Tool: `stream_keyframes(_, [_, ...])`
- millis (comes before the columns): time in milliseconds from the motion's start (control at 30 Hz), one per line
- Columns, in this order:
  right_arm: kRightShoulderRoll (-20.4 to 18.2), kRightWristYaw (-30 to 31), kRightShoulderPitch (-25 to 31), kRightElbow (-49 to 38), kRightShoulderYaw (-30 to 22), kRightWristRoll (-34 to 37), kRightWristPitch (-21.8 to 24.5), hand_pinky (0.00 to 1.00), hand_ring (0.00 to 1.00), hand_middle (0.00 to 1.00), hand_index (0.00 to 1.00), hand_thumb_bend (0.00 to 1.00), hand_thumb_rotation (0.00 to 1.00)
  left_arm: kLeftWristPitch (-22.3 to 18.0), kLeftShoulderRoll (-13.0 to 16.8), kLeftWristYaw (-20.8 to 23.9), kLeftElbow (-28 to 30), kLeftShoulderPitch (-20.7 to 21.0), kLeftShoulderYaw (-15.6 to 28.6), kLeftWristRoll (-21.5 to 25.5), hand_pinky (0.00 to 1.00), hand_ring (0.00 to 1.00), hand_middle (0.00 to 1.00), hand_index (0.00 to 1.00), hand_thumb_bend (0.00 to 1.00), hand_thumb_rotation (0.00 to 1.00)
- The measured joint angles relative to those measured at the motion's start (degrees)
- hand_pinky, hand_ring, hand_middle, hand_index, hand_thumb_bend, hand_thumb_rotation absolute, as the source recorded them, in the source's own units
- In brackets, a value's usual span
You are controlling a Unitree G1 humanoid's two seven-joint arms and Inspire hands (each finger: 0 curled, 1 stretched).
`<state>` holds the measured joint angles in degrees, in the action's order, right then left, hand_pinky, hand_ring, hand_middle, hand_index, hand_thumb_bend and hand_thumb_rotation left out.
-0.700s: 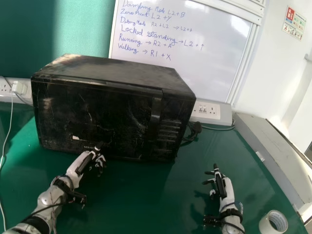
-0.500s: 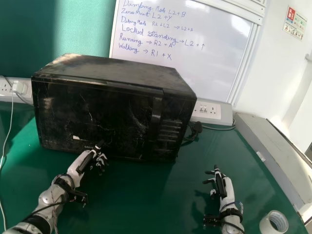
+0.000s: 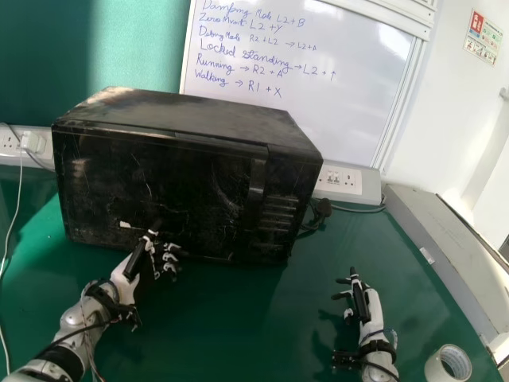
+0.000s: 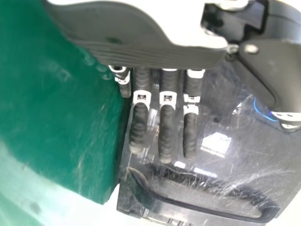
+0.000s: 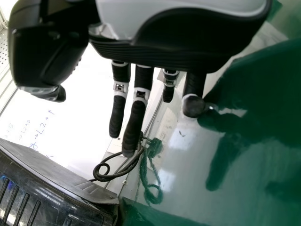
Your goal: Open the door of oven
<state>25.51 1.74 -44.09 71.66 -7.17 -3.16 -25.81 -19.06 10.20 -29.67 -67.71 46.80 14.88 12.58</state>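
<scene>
Blue writing point(image 3: 250, 54) is scrawled on the whiteboard point(image 3: 350, 119), some print on the wall sign point(image 3: 481, 38). The oven point(image 3: 183, 111) is parked on the table point(image 3: 238, 318), door point(image 3: 151, 175) shut, its low front partly blocked by the left hand point(image 3: 129, 272), fingers partly curled. The right hand point(image 3: 366, 306) is held loosely open near the tape point(image 3: 434, 368).

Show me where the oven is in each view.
Head view: oven left of centre, beyond the left hand.
Left wrist view: its glossy front, behind the hand's fingers.
Right wrist view: its slotted panel, beyond the thumb of the right hand.
Shared landmark: the green tabletop.
</scene>
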Motion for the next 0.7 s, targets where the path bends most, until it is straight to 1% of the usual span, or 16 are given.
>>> stream_keyframes(100, [0.0,0.0,0.0,0.0,0.0,0.0,-0.1,0.17,0.22,0.35,0.6,0.72,0.75,1.1,-0.3,0.0,1.4,-0.3,0.0,0.0,0.23,0.31,0.41,0.55,0.63,0.75])
stream_keyframes(133, [0.0,0.0,0.0,0.0,0.0,0.0,-0.2,0.17,0.22,0.35,0.6,0.71,0.75,1.5,-0.5,-0.1,2.1,-0.6,-0.1,0.0,0.24,0.34,0.44,0.59,0.69,0.76])
stream_keyframes(167, [0.0,0.0,0.0,0.0,0.1,0.0,-0.3,0.17,0.22,0.35,0.6,0.71,0.75,1.9,-0.6,-0.4,2.6,-0.7,-0.2,0.0,0.25,0.35,0.45,0.6,0.71,0.76])
stream_keyframes(200, [0.0,0.0,0.0,0.0,0.1,-0.1,-0.4,0.17,0.22,0.35,0.6,0.71,0.74,2.6,-0.6,-1.1,3.2,-0.9,-0.3,0.0,0.26,0.37,0.48,0.62,0.73,0.78])
stream_keyframes(233, [0.0,0.0,0.0,0.0,0.1,-0.1,-0.4,0.17,0.22,0.36,0.6,0.72,0.75,3.3,-0.5,-2.1,4.0,-1.1,-0.6,-0.1,0.3,0.42,0.55,0.66,0.77,0.82])
stream_keyframes(300, [0.0,0.0,0.0,0.0,0.2,-0.1,-0.5,0.17,0.22,0.35,0.6,0.72,0.75,4.7,-0.3,-4.1,5.5,-1.5,-1.5,-0.2,0.34,0.47,0.62,0.7,0.81,0.84])
stream_keyframes(367, [0.0,-0.1,0.0,0.0,0.3,-0.2,-0.5,0.17,0.21,0.35,0.6,0.73,0.76,6.2,-0.3,-5.3,7.7,-2.2,-2.4,-0.2,0.37,0.52,0.67,0.72,0.85,0.84])
stream_keyframes(500, [0.1,-0.1,0.0,0.0,0.6,-0.5,-0.7,0.16,0.21,0.35,0.6,0.74,0.77,10.4,-0.1,-6.1,12.3,-3.6,-2.9,-0.1,0.42,0.58,0.75,0.78,0.87,0.91])
stream_keyframes(567, [0.1,-0.1,0.0,0.1,0.6,-0.8,-0.7,0.17,0.22,0.35,0.6,0.73,0.76,11.9,0.2,-6.8,14.3,-3.9,-2.9,0.1,0.44,0.61,0.79,0.82,0.91,0.92])
stream_keyframes(633, [0.2,0.0,0.0,0.1,0.6,-0.8,-0.7,0.17,0.22,0.35,0.6,0.74,0.76,13.4,0.6,-8.2,16.8,-4.3,-2.9,1.4,0.47,0.66,0.83,0.88,0.93,0.93])
stream_keyframes(700, [0.2,0.0,-0.1,0.1,0.7,-1.0,-0.7,0.18,0.22,0.35,0.6,0.76,0.77,14.5,1.0,-9.5,19.2,-4.9,-2.7,2.5,0.49,0.71,0.85,0.9,0.94,0.94])
